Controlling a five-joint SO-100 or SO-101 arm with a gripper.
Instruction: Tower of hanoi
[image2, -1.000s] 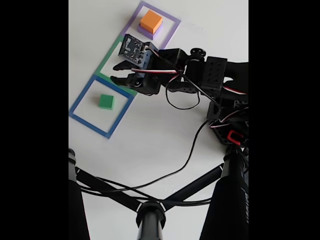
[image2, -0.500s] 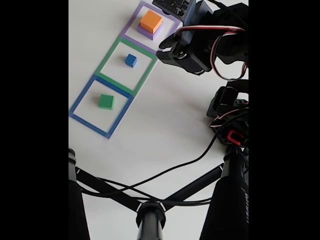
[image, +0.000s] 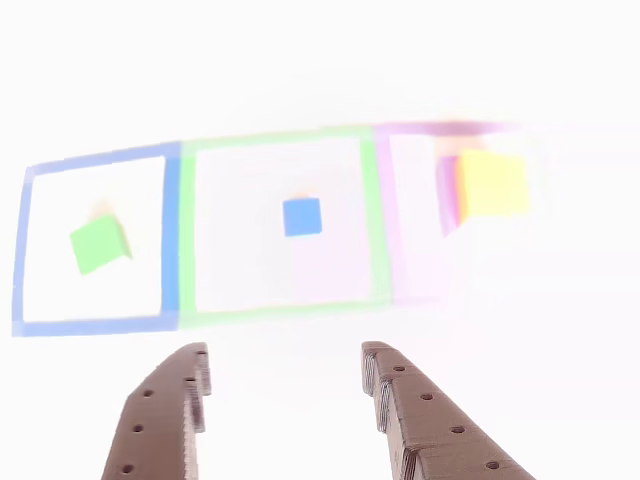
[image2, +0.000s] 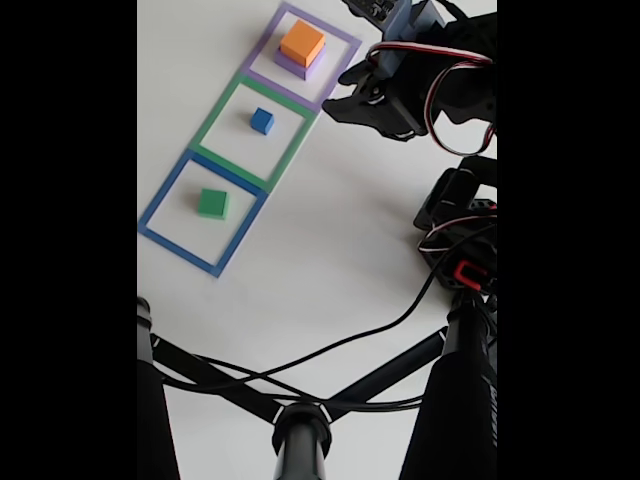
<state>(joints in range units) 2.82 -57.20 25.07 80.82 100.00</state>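
The table is white. Three taped squares lie on it — one blue, one green, one purple. A green block, a small blue cube, and an orange-yellow block on a purple one. The gripper fingers are brown — the arm black.

Arm folded at two o'clock in the fixed view, its pincer empty, fingers spread apart.

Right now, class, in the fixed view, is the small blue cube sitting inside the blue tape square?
No, the small blue cube sits inside the green tape square; the blue tape square holds the green block.
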